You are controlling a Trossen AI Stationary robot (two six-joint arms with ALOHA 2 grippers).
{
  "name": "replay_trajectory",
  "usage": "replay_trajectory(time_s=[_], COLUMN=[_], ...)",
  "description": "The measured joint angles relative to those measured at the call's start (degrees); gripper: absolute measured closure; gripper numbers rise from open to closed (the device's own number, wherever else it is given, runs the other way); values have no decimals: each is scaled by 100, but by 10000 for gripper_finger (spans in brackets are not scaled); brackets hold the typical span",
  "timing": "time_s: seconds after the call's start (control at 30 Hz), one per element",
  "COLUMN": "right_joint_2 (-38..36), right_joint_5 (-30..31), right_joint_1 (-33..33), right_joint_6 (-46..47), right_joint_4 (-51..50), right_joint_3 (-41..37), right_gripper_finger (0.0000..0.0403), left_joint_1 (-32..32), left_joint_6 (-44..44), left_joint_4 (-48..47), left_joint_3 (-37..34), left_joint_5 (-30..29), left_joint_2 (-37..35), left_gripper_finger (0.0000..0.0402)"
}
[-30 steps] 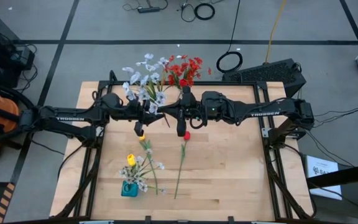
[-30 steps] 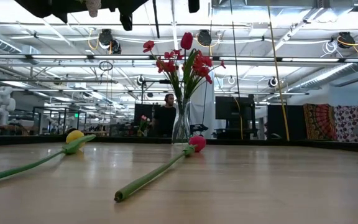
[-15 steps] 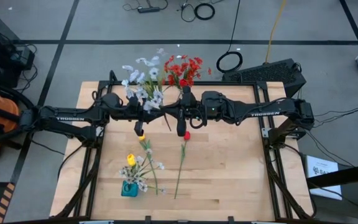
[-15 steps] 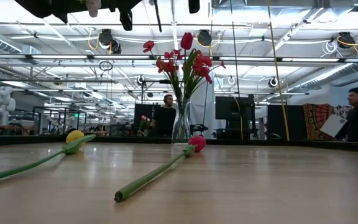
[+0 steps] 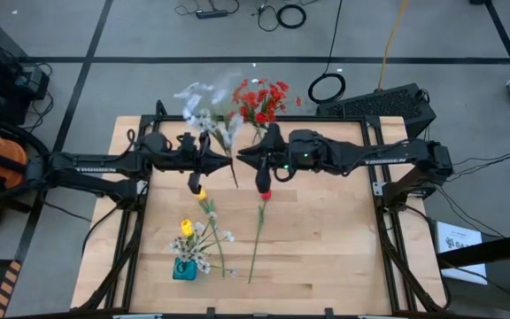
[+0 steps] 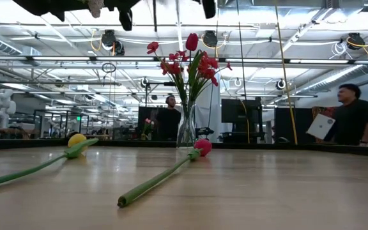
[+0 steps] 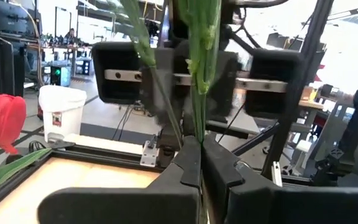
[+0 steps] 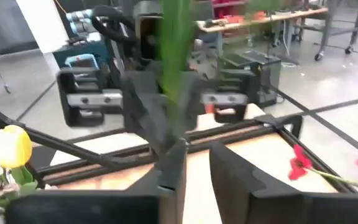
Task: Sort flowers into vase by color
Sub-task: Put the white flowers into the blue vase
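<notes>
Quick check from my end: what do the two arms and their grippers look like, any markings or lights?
Both arms are dark, jointed, with white TROSSEN lettering on the forearms. The left gripper and right gripper each have two flat dark fingers. A small green light shows on the right arm's wrist; dark cables run along both.

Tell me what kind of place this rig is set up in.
Probably a large robotics lab or workshop: exposed ceiling ducts and pipes, cables on a taped concrete floor, and people beyond the wooden table.
</notes>
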Motion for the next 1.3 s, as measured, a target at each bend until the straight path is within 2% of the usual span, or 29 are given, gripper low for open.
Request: replay_trajectory(time_s=[0.2,0.4,0.47,0.67,0.77,0.9,1.03,1.13,1.3], right_joint_2=[-540,-738,-739,-737,-737,-623,-471,-286,46], right_joint_5=[4,75,331,1840,2072,2156,2593,2809,2839], right_joint_1=[2,186,330,969,1327,1792,2255,2526,2803], right_joint_6=[369,1143,1445,2863,3742,4703,5569,6223,7160], right_joint_4=[-1434,-2760,-3023,-4385,-4954,-5104,-4965,-4909,-4749], right_joint_3=[7,7,7,5,5,5,7,7,7], right_gripper_finger=[298,299,305,331,348,373,397,400,402], left_joint_1=[4,-66,-155,-645,-950,-1316,-1625,-1818,-2040], left_joint_6=[9,-332,-429,-435,-427,-415,-364,-293,-293], left_joint_4=[-479,-2045,-2448,-3478,-3942,-4314,-4542,-4752,-4846], left_joint_3=[2,7,7,7,7,7,7,7,-120], left_joint_5=[-207,-731,-811,-870,-879,-879,-875,-873,-831], left_joint_2=[-884,-2089,-2408,-3250,-3575,-3884,-4152,-4409,-4698], left_gripper_finger=[401,401,401,402,402,402,402,402,402])
